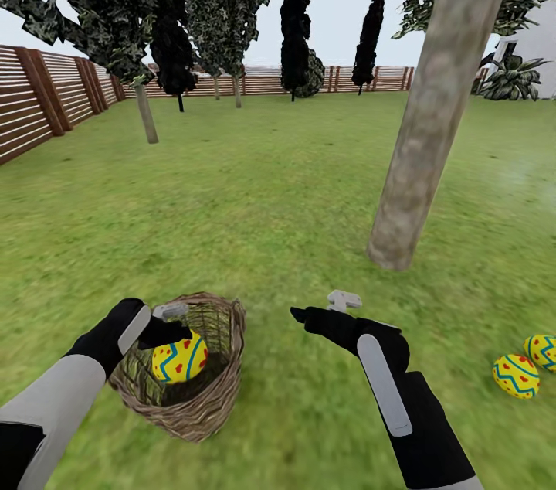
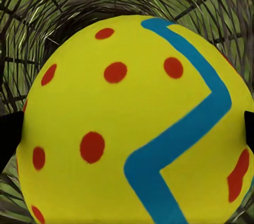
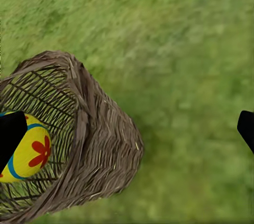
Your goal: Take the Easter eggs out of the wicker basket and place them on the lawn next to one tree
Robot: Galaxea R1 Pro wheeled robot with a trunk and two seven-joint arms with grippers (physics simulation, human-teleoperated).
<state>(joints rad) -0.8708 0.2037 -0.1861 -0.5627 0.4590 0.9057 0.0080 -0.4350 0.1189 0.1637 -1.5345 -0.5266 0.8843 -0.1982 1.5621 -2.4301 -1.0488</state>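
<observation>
The egg [image 1: 179, 358], judged smooth, rigid and apt to slip, is clasped about its widest part by the left gripper [image 1: 171, 322] inside the wicker basket [image 1: 202, 413], while the right gripper [image 1: 320, 310] hangs spread and empty.

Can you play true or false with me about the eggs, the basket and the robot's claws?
1. One egg is in the wicker basket. True.
2. The left claw is at that egg. True.
3. Three eggs lie on the lawn. False: two eggs lie there.
4. The right claw holds an egg. False: it is open and empty.
5. The basket stands straight up. True.
</observation>
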